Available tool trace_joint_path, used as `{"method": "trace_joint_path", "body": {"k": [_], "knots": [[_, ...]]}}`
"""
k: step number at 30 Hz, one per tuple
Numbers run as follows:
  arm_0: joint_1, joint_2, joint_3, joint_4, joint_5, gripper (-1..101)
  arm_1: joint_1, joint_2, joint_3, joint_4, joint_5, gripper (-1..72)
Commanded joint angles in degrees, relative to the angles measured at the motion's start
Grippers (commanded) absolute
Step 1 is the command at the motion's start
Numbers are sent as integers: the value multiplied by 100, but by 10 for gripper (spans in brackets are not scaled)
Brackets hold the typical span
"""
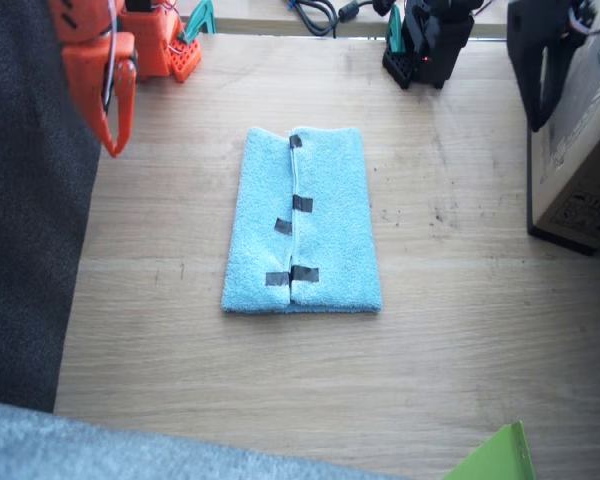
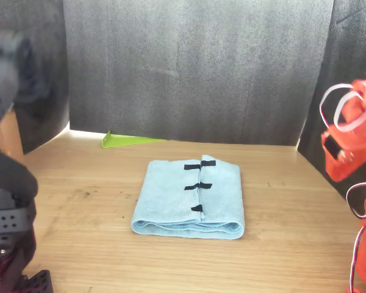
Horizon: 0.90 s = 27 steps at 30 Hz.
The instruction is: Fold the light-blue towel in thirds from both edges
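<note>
We see the light-blue towel (image 1: 302, 222) mid-bench, both edges (image 1: 294, 225) folded in and meeting (long axis running away from the arms); right arm's jaws (image 1: 115, 105) nearer, raised, narrow and empty; left arm's unreadable.

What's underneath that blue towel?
The light-blue towel lies folded on the wooden table; its taped edges meet on top. Anything between the layers is hidden.

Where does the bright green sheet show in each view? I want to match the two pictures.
Fixed view: the green sheet pokes in at the bottom edge, right of centre, below the towel.
Front view: the green sheet lies at the table's far edge by the dark backdrop, left of centre, beyond the towel.
Shared landmark: the folded towel with black tape strips along its middle seam.
</note>
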State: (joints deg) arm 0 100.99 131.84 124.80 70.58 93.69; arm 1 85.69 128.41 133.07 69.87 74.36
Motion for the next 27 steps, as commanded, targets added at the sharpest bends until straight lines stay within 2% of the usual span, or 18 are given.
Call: {"method": "trace_joint_path", "body": {"k": [1, 4, 9, 15, 18, 25, 27], "knots": [[193, 800, 1239, -457, -220, -3, -123, 773, 712, -413, 132, 0], [70, 1705, 2136, -589, -360, -3, -387, 1503, 1371, -624, 114, 0], [-88, 3006, 2707, -237, -404, -3, -703, 3129, 2083, -255, 229, 19], [-158, 4043, 3243, -123, -387, -3, -1116, 5221, 2549, 773, 316, 68], [-193, 5010, 3516, 272, -352, -3, -1107, 5203, 2540, 809, 483, 86], [-79, 5036, 3533, 237, -439, -3, -949, 5203, 2540, 756, 809, 116], [-123, 5036, 3533, 237, -396, -3, -976, 5203, 2540, 747, 958, 143]]}}
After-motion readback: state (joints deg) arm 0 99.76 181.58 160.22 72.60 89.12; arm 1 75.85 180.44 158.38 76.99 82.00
